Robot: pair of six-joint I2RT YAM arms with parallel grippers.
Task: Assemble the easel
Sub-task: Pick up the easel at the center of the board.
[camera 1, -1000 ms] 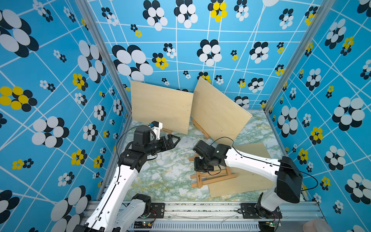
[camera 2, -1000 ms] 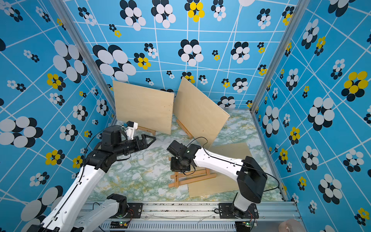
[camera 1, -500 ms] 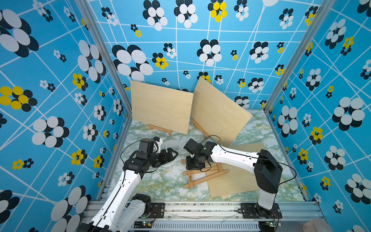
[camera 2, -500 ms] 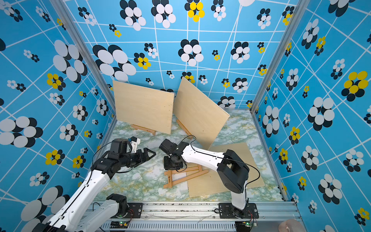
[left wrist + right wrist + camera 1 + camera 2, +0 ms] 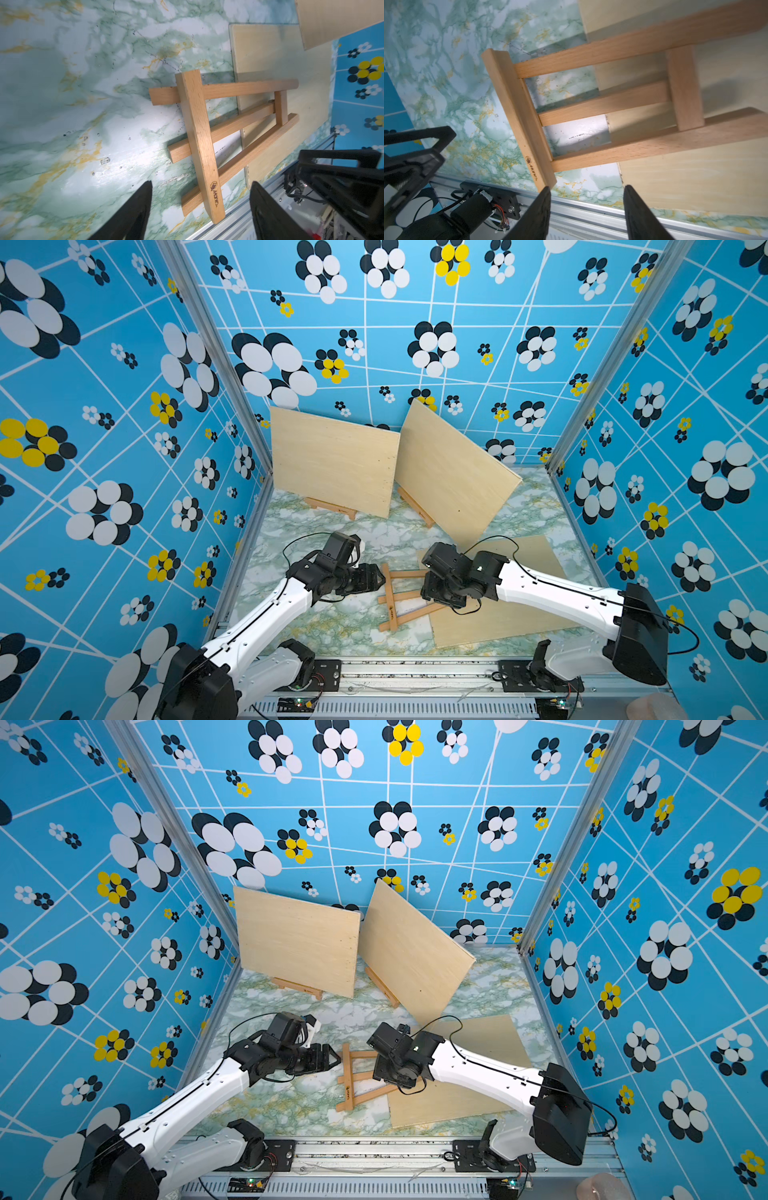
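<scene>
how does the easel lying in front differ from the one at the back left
Pose: the front easel lies flat on the table; the back-left easel stands upright. Load: the front easel carries nothing; the back-left easel holds a plywood board hiding all but its ledge. Both are pale wood.

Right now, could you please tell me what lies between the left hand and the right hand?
The wooden easel lies flat on the marble table between the left hand and the right hand, as both top views show.
</scene>
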